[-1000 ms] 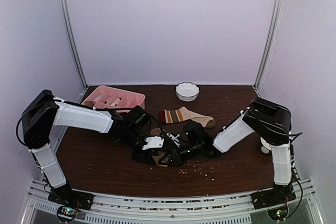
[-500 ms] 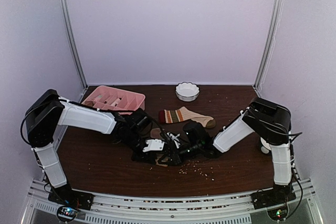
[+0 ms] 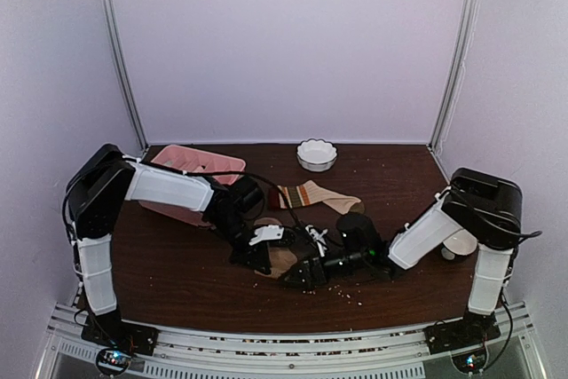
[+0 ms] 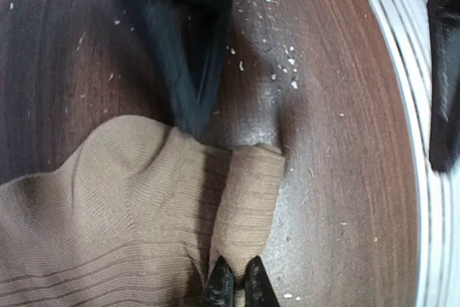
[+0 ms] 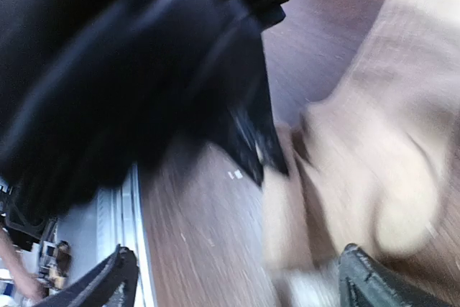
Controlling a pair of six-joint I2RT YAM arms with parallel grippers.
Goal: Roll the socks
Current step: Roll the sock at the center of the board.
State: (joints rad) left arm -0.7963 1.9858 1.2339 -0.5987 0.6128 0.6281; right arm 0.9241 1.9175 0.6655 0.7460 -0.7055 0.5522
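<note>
Left wrist: left fingers [image 4: 219, 289] pinch a fold of the tan sock [image 4: 108, 206]; right fingers [image 5: 370, 282] spread wide

Smeared by motion blur throughout the right wrist view: tan sock [image 5: 374, 127], edges still readable. Cut off at the left and bottom edges of the left wrist view, beside the tips of both grippers. From above, largely covered by the ends of the left arm [image 3: 169, 186] and right arm [image 3: 426, 235]. Partly hidden behind the left arm: pink tray [image 3: 191, 162].
</note>
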